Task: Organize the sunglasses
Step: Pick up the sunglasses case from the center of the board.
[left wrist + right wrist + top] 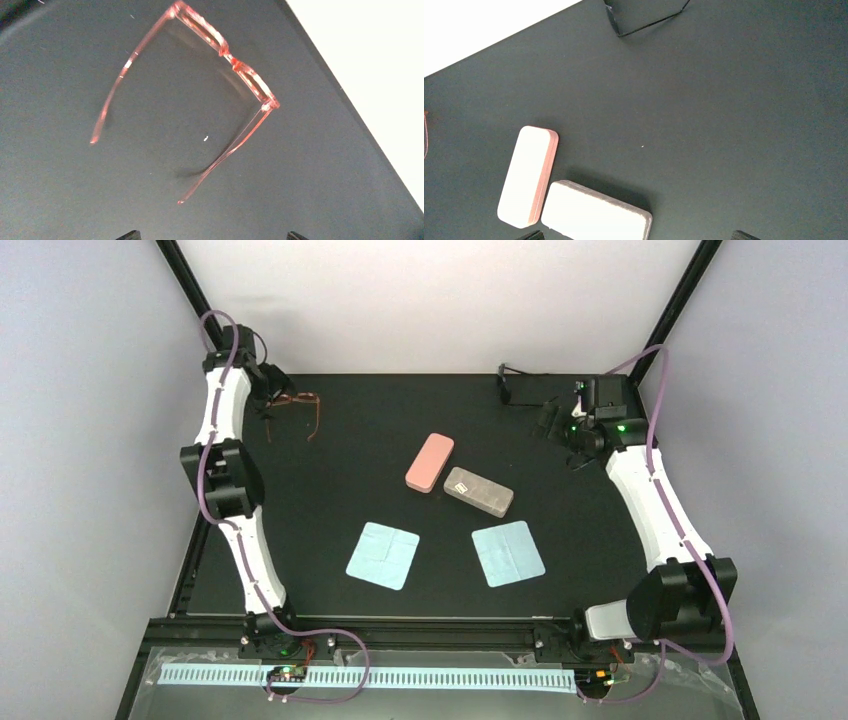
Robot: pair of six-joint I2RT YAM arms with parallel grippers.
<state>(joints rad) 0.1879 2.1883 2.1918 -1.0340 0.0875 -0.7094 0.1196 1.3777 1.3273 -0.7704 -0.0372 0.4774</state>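
Observation:
The sunglasses [506, 385] are a thin black pair with arms unfolded at the table's back right; in the right wrist view the sunglasses [612, 20] lie at the top edge. My right gripper [548, 420] hovers just in front of them, open and empty, and only the tips of the right gripper [638, 236] show. A second pair, translucent red glasses [305, 405], lies at the back left with arms spread. My left gripper [272, 405] is just left of the red glasses [225, 50]. The left gripper [212, 236] is open, with nothing between its fingers.
A pink case [430, 461] and a grey case [479, 491] lie shut, side by side, mid-table; the pink case [528, 175] and grey case [596, 212] show below the right wrist. Two light blue cloths [383, 555] [508, 553] lie nearer the front. White walls border the table's back.

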